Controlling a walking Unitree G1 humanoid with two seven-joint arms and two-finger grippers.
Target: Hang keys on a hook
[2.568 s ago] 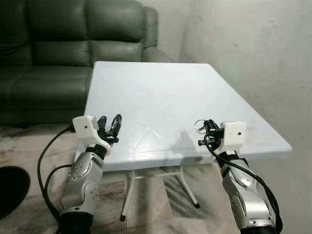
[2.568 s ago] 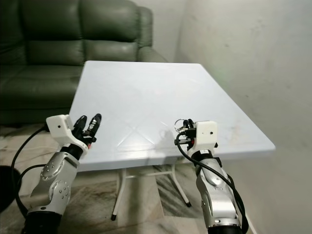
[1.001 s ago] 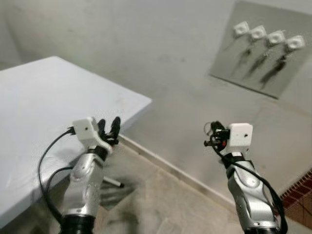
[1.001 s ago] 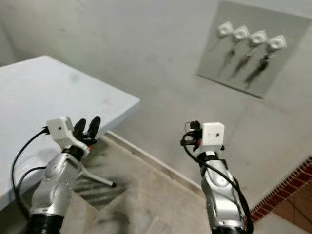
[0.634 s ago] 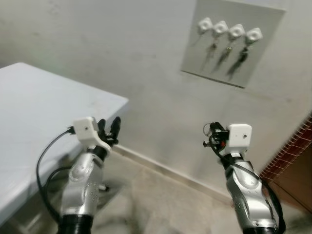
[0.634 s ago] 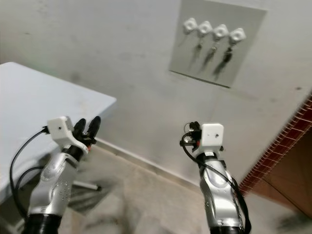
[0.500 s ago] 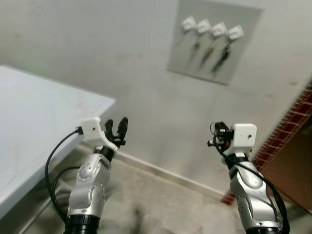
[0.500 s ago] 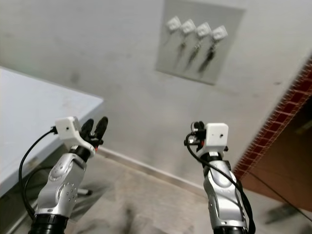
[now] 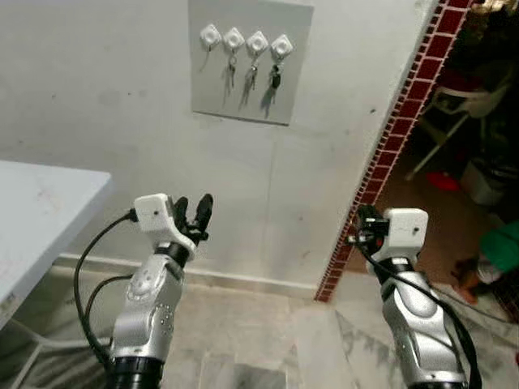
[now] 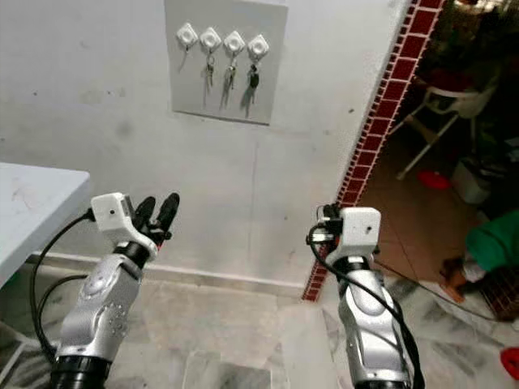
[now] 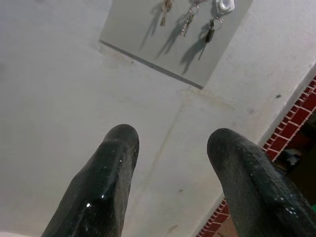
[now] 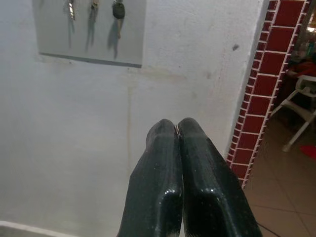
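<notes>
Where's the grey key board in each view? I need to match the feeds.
Left eye: key board upper centre-left, on the white wall.
Right eye: upper left of centre.
Left wrist: on the wall ahead, partly cropped.
Right wrist: on the wall ahead, partly cropped.
Shared landmark: red brick strip, right of the board.

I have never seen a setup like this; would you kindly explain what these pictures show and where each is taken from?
This is a humanoid robot with two silver arms, each ending in a black two-fingered gripper. The two wide pictures come from cameras in its head; the two close ones look along each gripper from its wrist. The left gripper is open, the right gripper shut. On the wall ahead, a grey board carries four white hooks, three with keys hanging. A white table corner shows at left.
</notes>
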